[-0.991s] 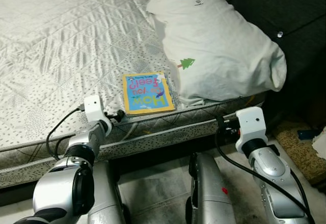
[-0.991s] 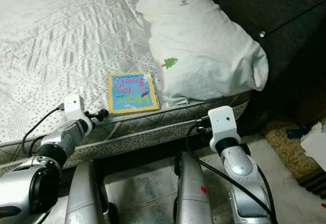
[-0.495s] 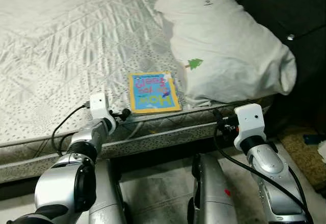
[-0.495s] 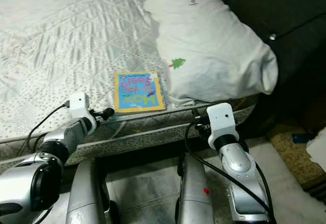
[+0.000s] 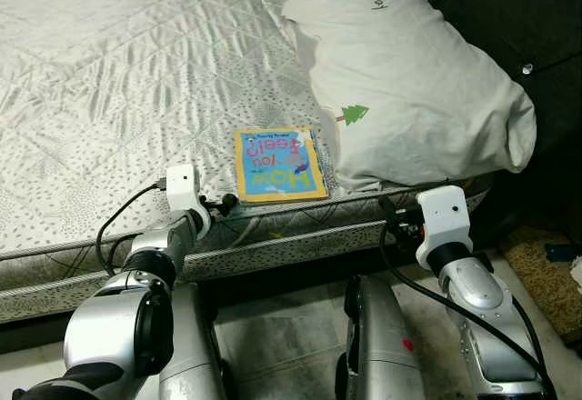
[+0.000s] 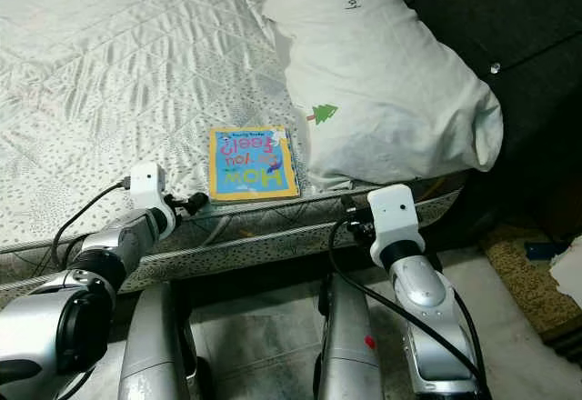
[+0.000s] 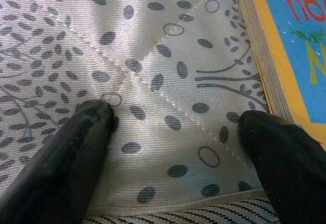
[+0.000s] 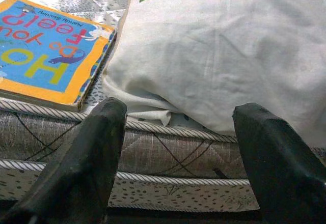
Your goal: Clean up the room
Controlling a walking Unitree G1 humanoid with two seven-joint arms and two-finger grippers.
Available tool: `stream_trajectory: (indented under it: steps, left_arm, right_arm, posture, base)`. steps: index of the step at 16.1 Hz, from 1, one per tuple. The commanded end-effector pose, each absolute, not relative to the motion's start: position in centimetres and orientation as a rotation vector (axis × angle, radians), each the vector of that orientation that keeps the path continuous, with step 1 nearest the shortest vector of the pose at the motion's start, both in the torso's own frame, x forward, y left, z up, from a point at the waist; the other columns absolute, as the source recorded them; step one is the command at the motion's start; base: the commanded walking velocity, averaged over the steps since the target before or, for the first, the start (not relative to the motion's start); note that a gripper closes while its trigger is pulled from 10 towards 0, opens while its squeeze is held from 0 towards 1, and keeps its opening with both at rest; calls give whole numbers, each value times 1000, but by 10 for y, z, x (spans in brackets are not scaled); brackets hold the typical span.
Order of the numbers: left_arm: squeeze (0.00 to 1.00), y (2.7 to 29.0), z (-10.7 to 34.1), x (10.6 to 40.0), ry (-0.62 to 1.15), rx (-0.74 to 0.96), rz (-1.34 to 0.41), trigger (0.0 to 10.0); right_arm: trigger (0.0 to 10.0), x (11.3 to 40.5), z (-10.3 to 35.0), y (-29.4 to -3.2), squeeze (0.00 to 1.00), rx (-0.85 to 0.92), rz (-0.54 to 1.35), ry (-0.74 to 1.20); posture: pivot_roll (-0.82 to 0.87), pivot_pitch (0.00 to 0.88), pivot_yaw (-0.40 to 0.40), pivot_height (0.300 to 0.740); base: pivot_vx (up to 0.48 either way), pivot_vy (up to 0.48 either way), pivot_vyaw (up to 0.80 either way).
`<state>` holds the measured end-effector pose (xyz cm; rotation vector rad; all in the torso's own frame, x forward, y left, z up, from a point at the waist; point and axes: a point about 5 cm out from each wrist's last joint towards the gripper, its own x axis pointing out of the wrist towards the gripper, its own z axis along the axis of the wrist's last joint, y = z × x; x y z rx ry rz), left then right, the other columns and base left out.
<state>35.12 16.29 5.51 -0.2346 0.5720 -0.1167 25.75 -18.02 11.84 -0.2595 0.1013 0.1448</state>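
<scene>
A thin children's book (image 5: 278, 163) with a blue cover and yellow border lies flat near the mattress (image 5: 127, 82) front edge, just left of a big white pillow (image 5: 409, 82). My left gripper (image 7: 175, 132) is open, its fingertips (image 7: 86, 122) resting over the mattress edge just left of the book (image 7: 295, 35). My right gripper (image 8: 178, 147) is open too, held in front of the mattress side below the pillow (image 8: 224, 51), with the book (image 8: 48, 61) off to its left. Nothing is held in either gripper.
A dark padded headboard (image 5: 491, 18) rises behind the pillow. Pale tiled floor (image 5: 282, 327) lies between my legs under the bed edge. A brown mat (image 5: 541, 277) with a small blue item and white paper sits at the far right.
The camera has shifted, so the bed and book sit a little further right in view. Both arms stay at the mattress edge, grippers unchanged.
</scene>
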Motion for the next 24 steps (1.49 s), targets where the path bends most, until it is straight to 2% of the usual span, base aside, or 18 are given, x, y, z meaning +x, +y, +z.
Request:
stream_trajectory:
  steps: [1,5,10,14,24]
  left_arm:
    - [4,137,53,350,604,-249,-230,10000]
    - [0,133,57,353,587,-211,-248,10000]
    - [0,147,54,351,560,-225,-148,10000]
    - [0,152,51,349,570,-226,-157,10000]
    - [0,120,58,353,595,-194,-313,10000]
  right_arm:
    - [10000,258,116,-179,0,-258,144,106]
    - [10000,259,116,-178,0,-256,143,103]
    - [10000,263,114,-175,0,-251,153,101]
    - [10000,269,114,-169,0,-242,168,91]
    - [10000,267,113,-170,0,-234,156,84]
  posture:
    - [-145,90,-14,506]
    - [-148,86,-9,506]
    - [-124,73,-13,506]
    - [-110,54,-12,506]
    - [-129,50,8,506]
  base:
    - [0,0,0]
    - [0,0,0]
    - [0,0,0]
    - [0,0,0]
    - [0,0,0]
